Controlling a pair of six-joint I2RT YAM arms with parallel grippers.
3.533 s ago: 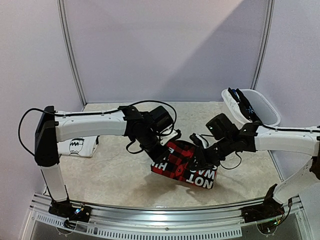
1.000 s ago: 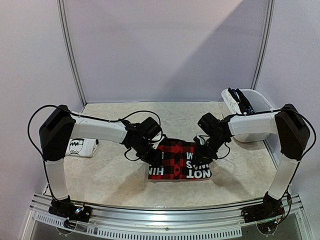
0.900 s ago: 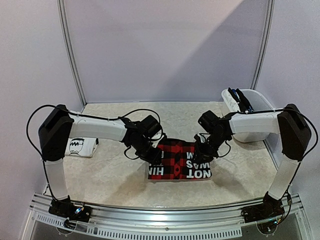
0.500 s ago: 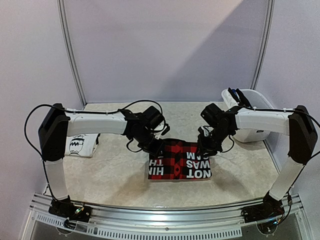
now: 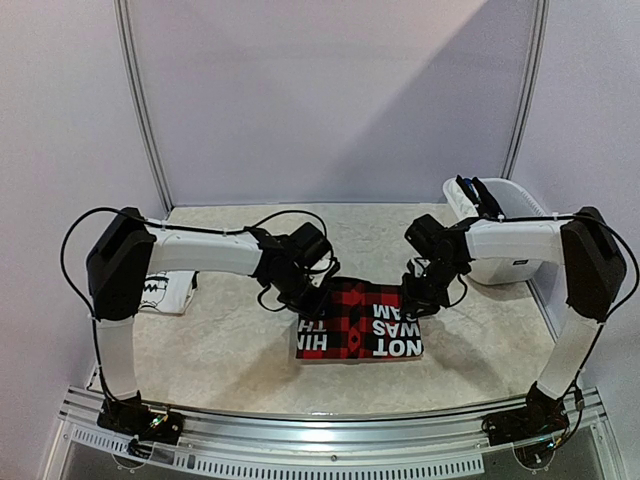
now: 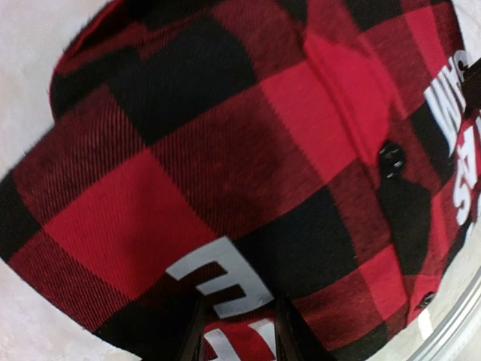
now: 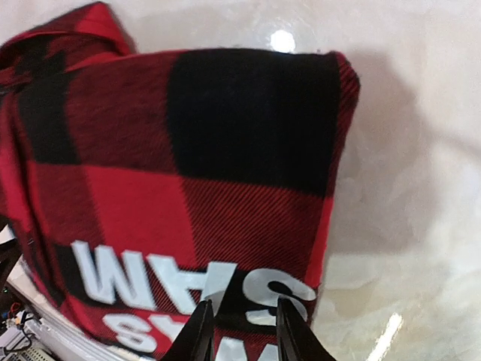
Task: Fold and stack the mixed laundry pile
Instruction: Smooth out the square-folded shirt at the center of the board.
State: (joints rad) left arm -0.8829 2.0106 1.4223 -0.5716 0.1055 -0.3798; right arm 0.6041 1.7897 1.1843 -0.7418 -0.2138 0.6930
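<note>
Soft, light and floppy by its look, the folded red-black plaid garment [image 5: 360,320] lies low-centre in the overhead frame, its far corners, the natural holds, near the part-open left fingers [image 6: 194,338] and right fingers [image 7: 197,331].

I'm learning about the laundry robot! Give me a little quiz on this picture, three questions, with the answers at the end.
1. True or false: the red-black plaid garment lies folded on the table.
2. Where is the white T-shirt? A on the floor; B on the table's left side; C on top of the plaid garment.
3. Fill the gap: the dark clothes at the far right sit in a white ___.
Key: 1 true. 2 B. 3 tub.
</note>
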